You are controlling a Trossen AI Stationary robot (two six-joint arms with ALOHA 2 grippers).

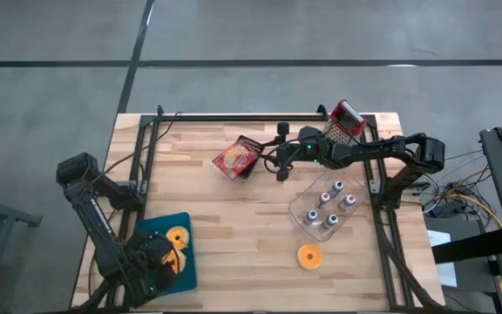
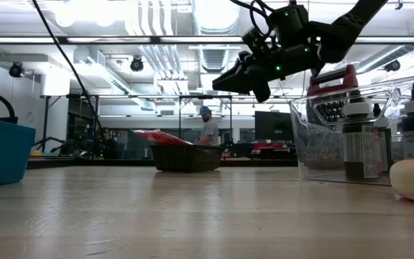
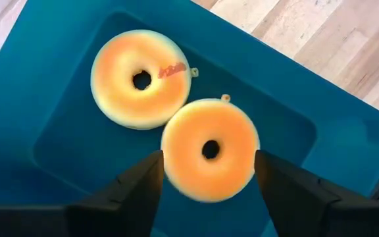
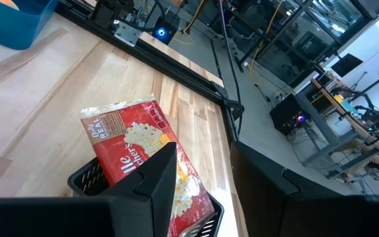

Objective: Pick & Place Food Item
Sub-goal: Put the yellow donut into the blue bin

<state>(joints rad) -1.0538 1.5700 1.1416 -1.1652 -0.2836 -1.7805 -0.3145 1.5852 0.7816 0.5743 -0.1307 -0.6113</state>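
Two orange donuts lie flat in a blue tray (image 3: pixel 308 125) at the table's near left. My left gripper (image 3: pixel 206 164) points down over the tray, open. Its fingertips stand on either side of the nearer donut (image 3: pixel 209 125), which lies well below them and overlaps the rim of the other donut (image 3: pixel 137 79). A third donut (image 1: pixel 309 256) lies on the table at the near right. My right gripper (image 4: pixel 206 164) hangs open in the air at the far middle, beside a black basket (image 1: pixel 249 146) that holds a red popcorn bag (image 4: pixel 137 145).
A clear bin (image 1: pixel 325 209) of dark bottles stands right of centre. A red-handled grater (image 1: pixel 345 120) leans at the far right. Black frame rails run along the far edge and both sides. Bare wood lies between the tray and the bin.
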